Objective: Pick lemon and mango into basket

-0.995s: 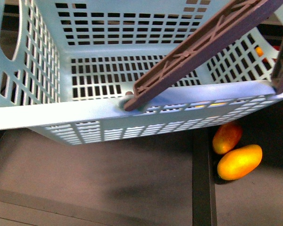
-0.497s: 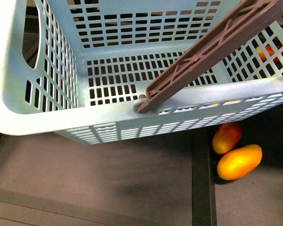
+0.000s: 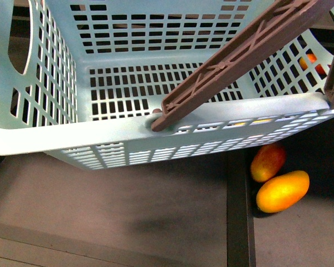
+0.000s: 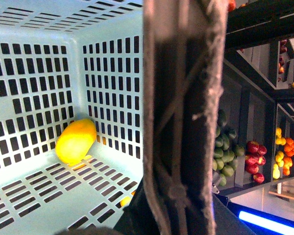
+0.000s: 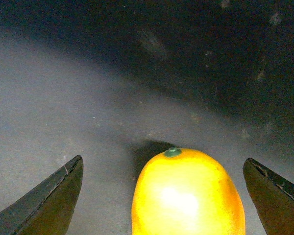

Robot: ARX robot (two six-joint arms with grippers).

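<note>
The lemon was seen at the bottom centre of the right wrist view on a dark grey surface, between the widely spread fingers of the right hand, touched by neither. The mango was found inside the basket, in a floor corner, left of centre. The left hand was clamped on the brown handle.

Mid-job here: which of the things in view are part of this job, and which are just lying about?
Job: basket; mango, already inside it; lemon, between the open jaws of the right gripper.
Lying about: red-blushed fruit; orange-yellow fruit beside it; green fruit on far shelves.
</note>
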